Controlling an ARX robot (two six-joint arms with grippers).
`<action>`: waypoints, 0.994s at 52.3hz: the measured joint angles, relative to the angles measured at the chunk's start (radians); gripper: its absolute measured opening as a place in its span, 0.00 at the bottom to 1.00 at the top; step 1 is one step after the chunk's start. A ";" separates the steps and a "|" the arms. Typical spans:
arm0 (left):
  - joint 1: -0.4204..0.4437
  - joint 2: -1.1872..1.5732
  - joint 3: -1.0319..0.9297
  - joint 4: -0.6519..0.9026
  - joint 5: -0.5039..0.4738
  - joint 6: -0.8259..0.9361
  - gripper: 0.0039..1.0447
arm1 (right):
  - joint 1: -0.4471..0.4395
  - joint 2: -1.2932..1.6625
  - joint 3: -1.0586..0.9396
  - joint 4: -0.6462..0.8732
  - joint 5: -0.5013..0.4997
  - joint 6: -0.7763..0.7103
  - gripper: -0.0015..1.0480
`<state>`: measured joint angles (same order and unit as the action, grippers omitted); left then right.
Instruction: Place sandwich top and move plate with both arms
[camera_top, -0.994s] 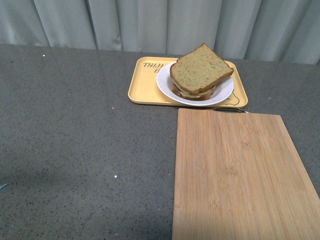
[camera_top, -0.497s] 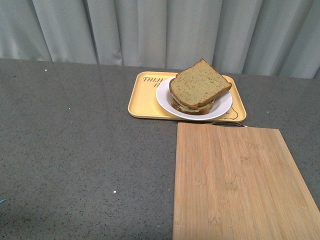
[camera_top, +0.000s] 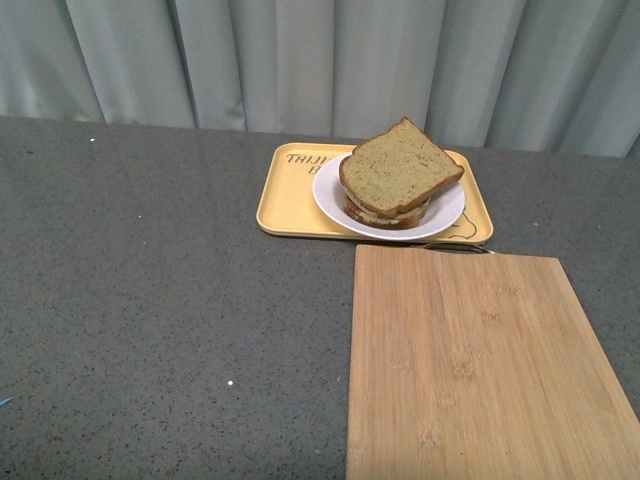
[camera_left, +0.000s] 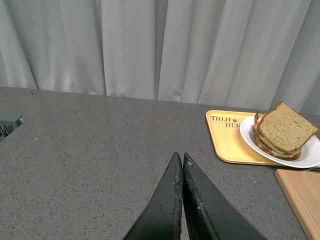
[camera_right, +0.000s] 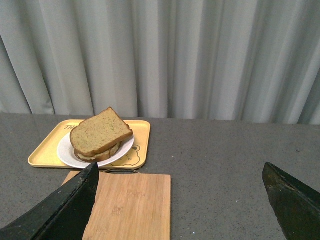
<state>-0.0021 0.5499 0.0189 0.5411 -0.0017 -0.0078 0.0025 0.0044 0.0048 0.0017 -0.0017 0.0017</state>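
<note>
The sandwich top (camera_top: 399, 164), a tan-brown bread slice, lies tilted on the stacked sandwich on the round white plate (camera_top: 450, 208). The plate stands on the yellow tray (camera_top: 290, 190) at the back of the grey table. Neither arm shows in the front view. In the left wrist view my left gripper (camera_left: 179, 156) is shut and empty, well short and left of the plate (camera_left: 310, 155) and sandwich top (camera_left: 286, 131). In the right wrist view my right gripper (camera_right: 181, 170) is open wide and empty, well back from the plate (camera_right: 65, 152) and sandwich top (camera_right: 101, 132).
A long bamboo board (camera_top: 470, 360) lies in front of the tray, reaching the near table edge; it also shows in the right wrist view (camera_right: 130, 205). Grey curtains (camera_top: 320, 60) hang behind the table. Grey tabletop (camera_top: 150, 300) stretches to the left.
The front view shifted slightly between one second ago and half a second ago, showing the scene a little lower in the picture. The sandwich, plate, tray and board have not moved.
</note>
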 joint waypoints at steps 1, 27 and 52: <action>0.000 -0.012 0.000 -0.011 0.000 0.000 0.03 | 0.000 0.000 0.000 0.000 0.000 0.000 0.91; 0.000 -0.262 0.000 -0.249 0.000 0.000 0.03 | 0.000 0.000 0.000 0.000 0.000 0.000 0.91; 0.000 -0.381 0.000 -0.369 0.000 0.000 0.03 | 0.000 0.000 0.000 0.000 0.000 0.000 0.91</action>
<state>-0.0021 0.1688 0.0185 0.1722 -0.0017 -0.0078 0.0025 0.0044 0.0048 0.0017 -0.0017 0.0017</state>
